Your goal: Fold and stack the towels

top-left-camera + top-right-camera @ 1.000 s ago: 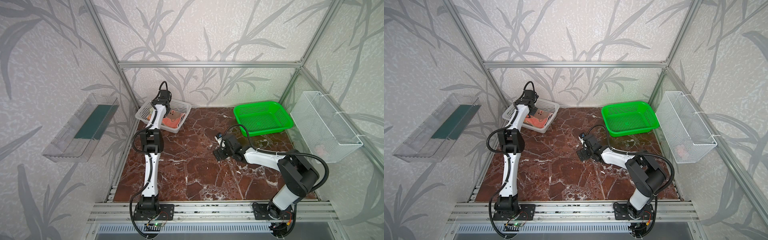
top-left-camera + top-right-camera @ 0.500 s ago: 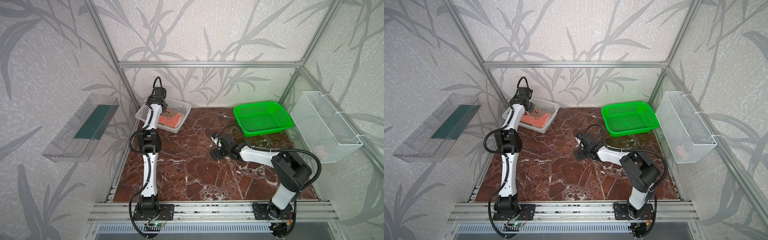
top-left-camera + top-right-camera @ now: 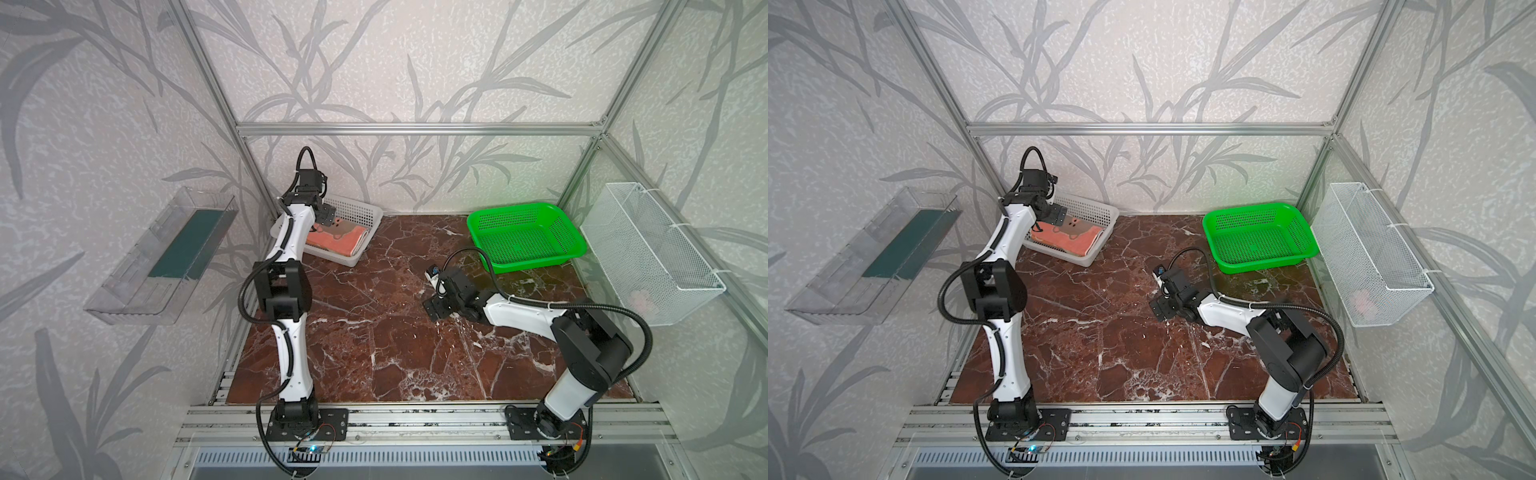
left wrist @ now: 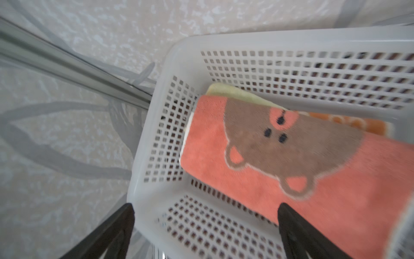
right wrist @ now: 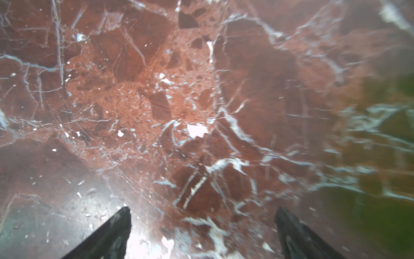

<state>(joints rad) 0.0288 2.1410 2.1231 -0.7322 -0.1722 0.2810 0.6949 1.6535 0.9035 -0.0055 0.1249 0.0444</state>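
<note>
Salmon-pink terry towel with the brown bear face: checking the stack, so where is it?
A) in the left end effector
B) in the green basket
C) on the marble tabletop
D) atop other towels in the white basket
D: the left wrist view shows the salmon-pink bear-face towel folded in the white perforated plastic basket, over the pale yellow towel and orange towel edges.

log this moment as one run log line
left gripper: open over white basket | right gripper: open, empty, over table | pink bear towel atop yellow towel, orange towel, in basket
</note>
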